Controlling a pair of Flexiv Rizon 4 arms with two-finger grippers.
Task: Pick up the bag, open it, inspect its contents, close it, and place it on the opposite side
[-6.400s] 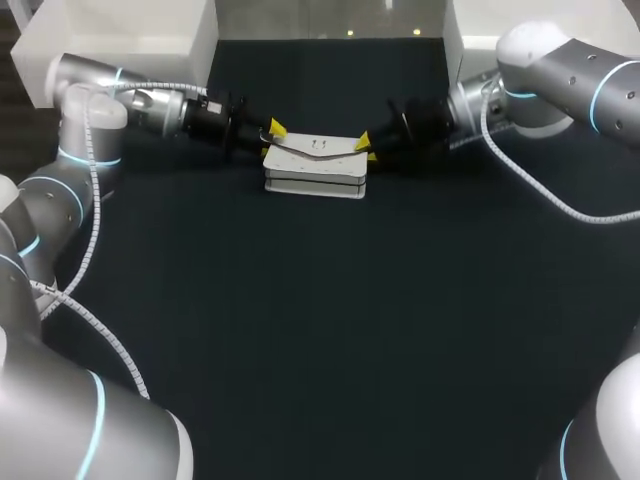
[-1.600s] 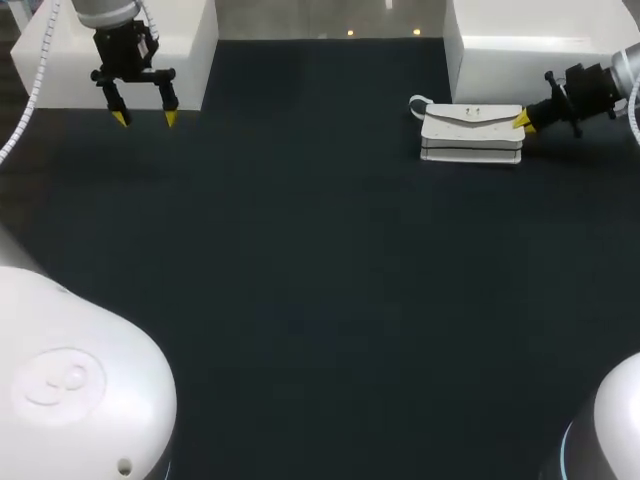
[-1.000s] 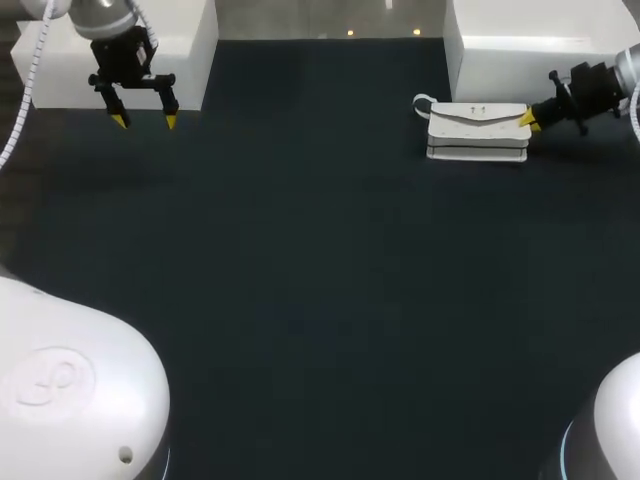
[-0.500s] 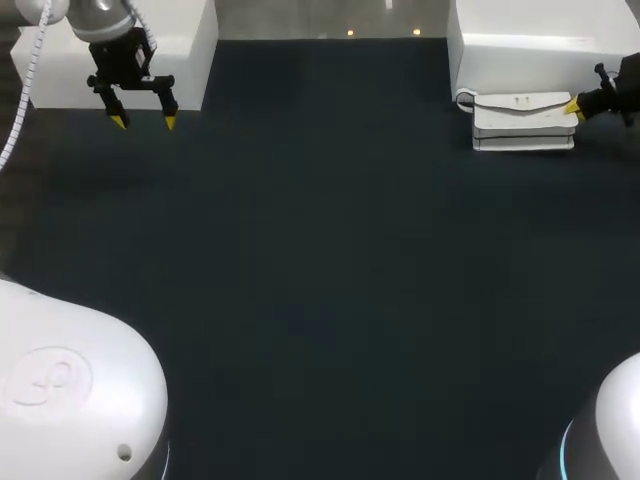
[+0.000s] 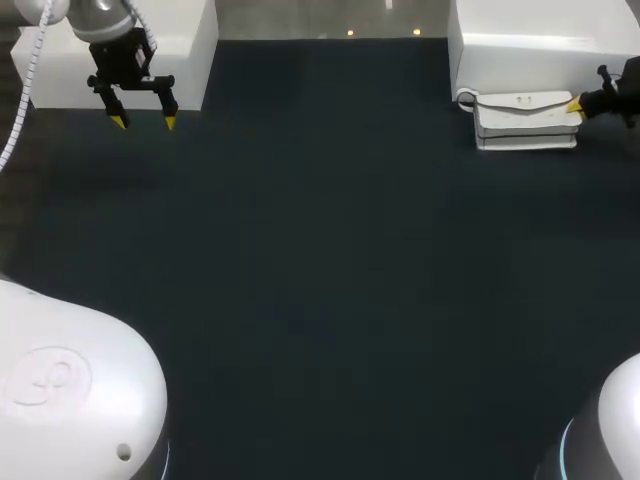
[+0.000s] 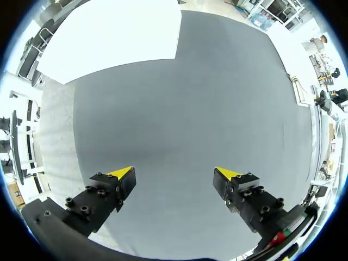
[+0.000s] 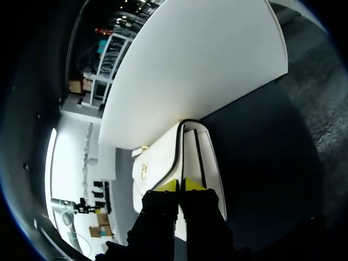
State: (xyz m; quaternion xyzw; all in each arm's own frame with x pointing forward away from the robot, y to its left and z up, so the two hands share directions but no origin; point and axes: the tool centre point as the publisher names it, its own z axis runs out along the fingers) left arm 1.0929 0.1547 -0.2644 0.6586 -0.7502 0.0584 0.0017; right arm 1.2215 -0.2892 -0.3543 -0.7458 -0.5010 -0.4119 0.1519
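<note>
Right fingers point(image 7: 167, 186) seemingly tight on smooth white boxy bag point(image 5: 525, 128) (flap point(image 5: 520, 103) down); left fingers point(image 6: 122, 173) apart.

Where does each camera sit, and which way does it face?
Head view: above and behind, looking down on the table; left hand far left, right hand far right.
Left wrist view: on that arm, facing the table past its open hand.
Right wrist view: along its hand, shut on the bag.
Head and right wrist views share the bag.

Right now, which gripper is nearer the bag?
Right. The right gripper is shut on the bag at its end. The left gripper hangs open far off on the opposite side, touching nothing.
</note>
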